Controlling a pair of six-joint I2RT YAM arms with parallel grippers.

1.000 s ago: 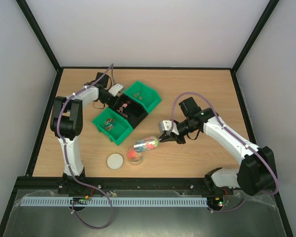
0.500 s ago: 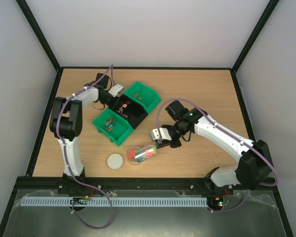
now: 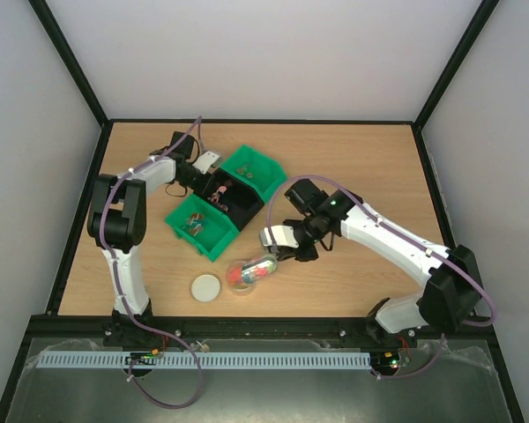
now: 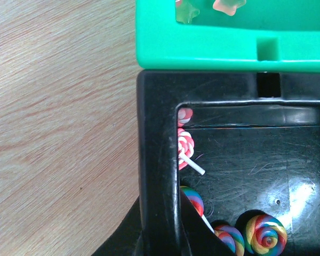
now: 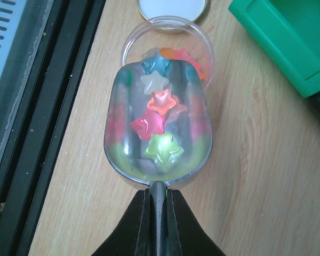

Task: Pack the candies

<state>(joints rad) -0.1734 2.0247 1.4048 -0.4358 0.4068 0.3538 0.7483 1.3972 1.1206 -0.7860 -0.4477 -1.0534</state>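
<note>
Candies (image 5: 161, 101), judged light, hard and free-rolling, are best handled by scoop (image 5: 117, 133), its handle clenched in the right tool (image 5: 159, 194); the left tool (image 4: 160, 234) clamps the black bin (image 4: 157, 133).

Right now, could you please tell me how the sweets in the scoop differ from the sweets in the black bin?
The star sweets in the scoop are each one see-through colour; the lollipops in the black bin are round swirls of several colours on white sticks. The star sweets are heaped together; the lollipops lie along the bin's wall. Both are small and bright.
</note>
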